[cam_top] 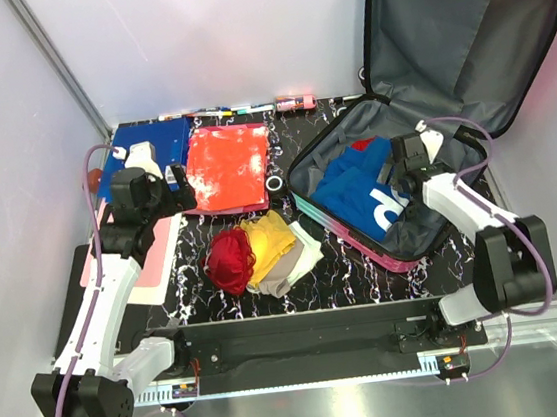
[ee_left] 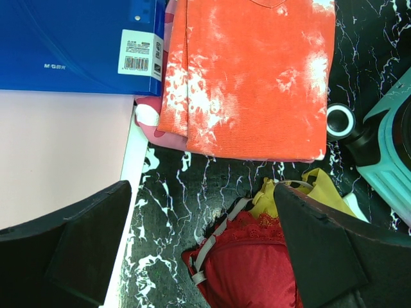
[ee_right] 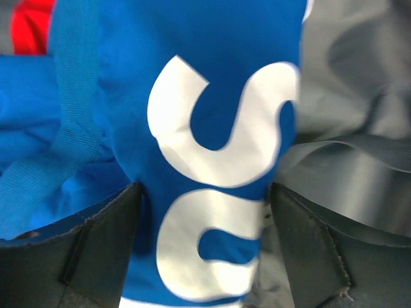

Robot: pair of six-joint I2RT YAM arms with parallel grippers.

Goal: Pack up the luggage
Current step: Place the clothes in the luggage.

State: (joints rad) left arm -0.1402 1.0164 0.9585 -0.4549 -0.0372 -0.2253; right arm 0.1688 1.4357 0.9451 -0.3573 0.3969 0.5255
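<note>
The luggage (cam_top: 363, 244) lies open at the right of the table, its grey-lined lid (cam_top: 459, 27) standing up. A blue garment with white letters (cam_top: 362, 194) lies in its lower half. My right gripper (cam_top: 396, 177) hangs low over that garment inside the case. In the right wrist view the jaws (ee_right: 205, 250) stand wide open, with the blue garment (ee_right: 212, 77) lying between them on the grey lining (ee_right: 359, 115). My left gripper (cam_top: 181, 189) is open above the table near the left edge of the orange shirt (cam_top: 229, 169).
A pile of red (cam_top: 229, 259), yellow (cam_top: 266, 235) and pale clothes lies mid-table. A blue folder (cam_top: 146, 148) and pink sheet (cam_top: 158, 252) are at the left. Markers and small items line the back edge. The luggage's wheel (ee_left: 340, 122) sits near the orange shirt (ee_left: 250, 77).
</note>
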